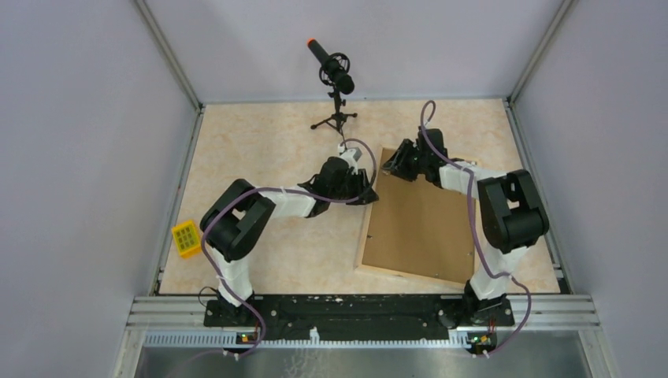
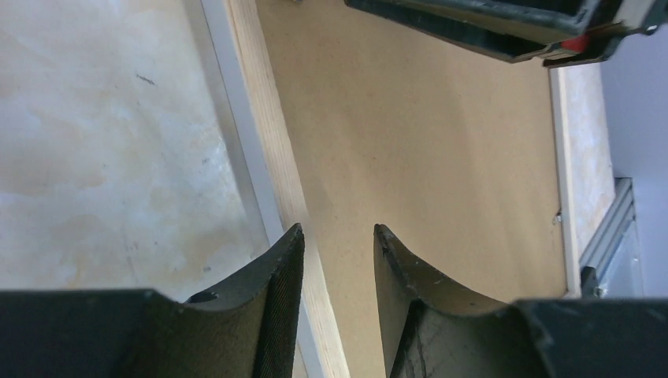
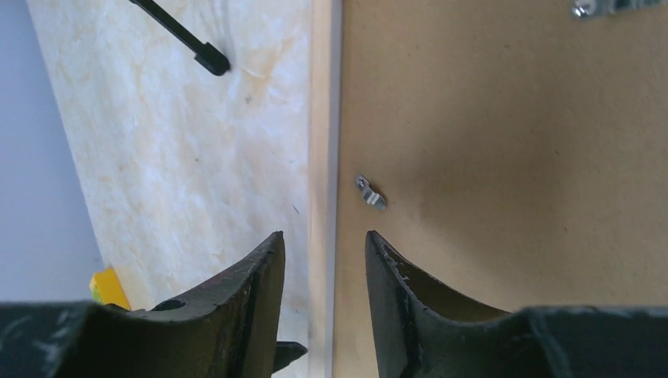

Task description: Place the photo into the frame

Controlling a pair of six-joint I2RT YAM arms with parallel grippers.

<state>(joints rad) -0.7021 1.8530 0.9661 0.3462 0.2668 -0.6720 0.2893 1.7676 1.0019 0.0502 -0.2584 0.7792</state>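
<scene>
The frame [image 1: 368, 228] lies face down on the table at centre right, a brown backing board [image 1: 421, 224] filling its back. The photo is hidden from view. My left gripper [image 1: 369, 191] sits over the frame's left rail near the far corner. In the left wrist view its fingers [image 2: 339, 230] stand apart, with the pale wood rail [image 2: 264, 118] running between them. My right gripper [image 1: 391, 164] is over the same far corner. Its jaws [image 3: 323, 235] are also apart and straddle the rail [image 3: 321, 118] beside the board [image 3: 504, 134]. Neither gripper holds anything.
A microphone on a small tripod [image 1: 335, 75] stands at the back centre, just beyond both grippers. A yellow block [image 1: 187, 239] lies at the table's left edge. A small metal clip [image 3: 370, 193] sticks out of the rail over the board.
</scene>
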